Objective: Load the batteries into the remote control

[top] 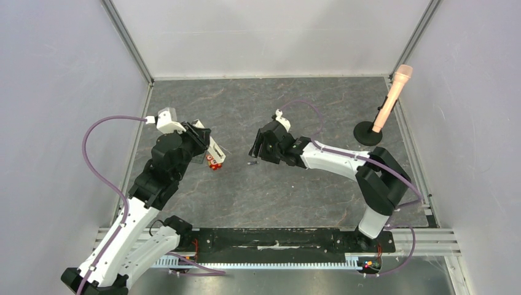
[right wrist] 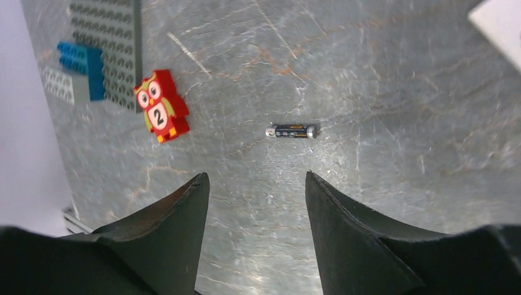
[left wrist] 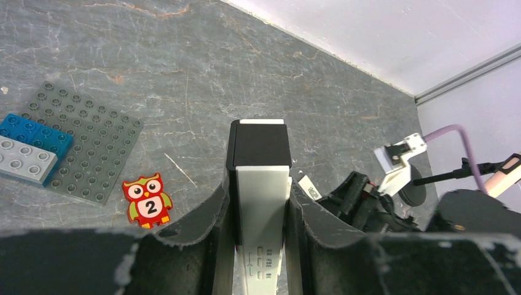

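Right gripper [right wrist: 255,175], battery [right wrist: 292,131] crosswise ahead.

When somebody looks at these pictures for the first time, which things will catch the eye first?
Probably the white remote control held in the left gripper, filling the middle of the left wrist view. Next, a single battery lying alone on the dark table just ahead of the open right gripper. The red owl toy to its left and the pink microphone in the far right corner add bright colour.

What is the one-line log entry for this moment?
left claw: shut on slim white remote control | right claw: open near small dark cylindrical battery
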Motion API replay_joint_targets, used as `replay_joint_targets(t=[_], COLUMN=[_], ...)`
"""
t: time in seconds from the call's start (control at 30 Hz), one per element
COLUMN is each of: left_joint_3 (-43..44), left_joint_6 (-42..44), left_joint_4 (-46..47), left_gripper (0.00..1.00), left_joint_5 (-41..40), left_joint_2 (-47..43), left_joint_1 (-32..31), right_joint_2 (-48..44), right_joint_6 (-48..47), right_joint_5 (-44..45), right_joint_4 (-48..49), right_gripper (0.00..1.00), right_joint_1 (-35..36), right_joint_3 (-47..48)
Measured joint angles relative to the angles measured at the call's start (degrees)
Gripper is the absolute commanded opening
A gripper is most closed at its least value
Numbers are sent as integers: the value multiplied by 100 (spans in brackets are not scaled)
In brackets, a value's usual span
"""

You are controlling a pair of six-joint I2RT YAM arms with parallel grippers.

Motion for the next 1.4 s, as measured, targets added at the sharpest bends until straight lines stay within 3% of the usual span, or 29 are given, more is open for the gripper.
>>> replay_joint_targets(t=[0.2, 0.57, 1.17, 1.4], left_joint_3=[0, 334, 415, 415], left_joint_6=[4, 529, 868, 925], left_joint_4=[2, -63, -286, -299], left_gripper=[2, 2, 2, 2], left_joint_5=[4, -326, -472, -553], left_joint_2=[-31, -400, -1032, -1097], left_joint_1=[0, 0, 0, 0], right_joint_2=[750, 1403, 2149, 2218], right_joint_6=[1753, 3858, 5453, 5668], right_joint_5=[22, -26, -160, -518], right_joint_4=[-719, -1582, -2166, -2387], right_gripper=[57, 45, 23, 21], right_joint_1=[-13, -13, -201, -409], right_joint_3=[621, 1274, 1915, 1947])
